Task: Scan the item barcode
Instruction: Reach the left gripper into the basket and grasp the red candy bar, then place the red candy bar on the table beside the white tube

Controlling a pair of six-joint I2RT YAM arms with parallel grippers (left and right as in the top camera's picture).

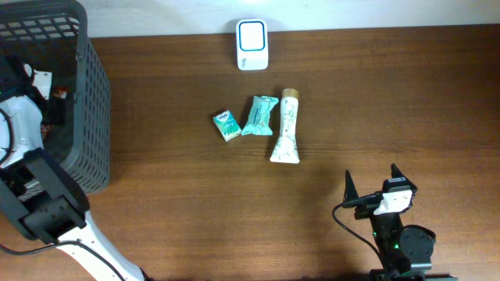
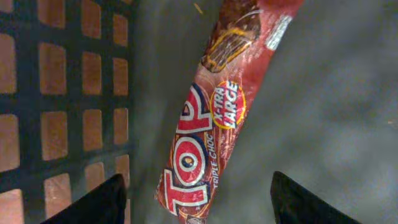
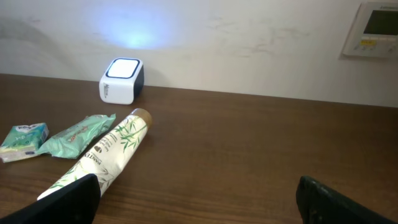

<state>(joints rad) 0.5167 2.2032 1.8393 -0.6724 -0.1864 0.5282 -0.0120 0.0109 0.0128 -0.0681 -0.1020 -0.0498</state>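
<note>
In the overhead view, a dark mesh basket (image 1: 92, 117) is seen at the far left of the wooden table (image 1: 195, 218), and the left arm (image 1: 23, 125) is lowered into it. A white scanner (image 1: 251, 44) is placed at the far edge, near the middle. Nearer than it, three things are laid in a row: a small box (image 1: 226, 125) on the left, a teal packet (image 1: 260, 115) just beside it, and a tube (image 1: 286, 129) on the right, close against the packet. The right gripper (image 1: 370, 173) is held over the near right of the table, well apart from everything; its jaws are spread and nothing is between them.

In the left wrist view, a red snack packet (image 2: 202, 137) is seen lying on the basket floor, angled from near left to far right beside the mesh wall. The left gripper (image 2: 198, 186) is poised over its near end, one fingertip on either side. The jaws are released, and a gap is visible between each fingertip and the wrapper.

In the right wrist view, the spread fingers (image 3: 62, 199) are empty. The tube, teal packet and small box are seen at the left, the lit scanner behind them by the wall, and a wall panel (image 3: 376, 28) at the far right.
</note>
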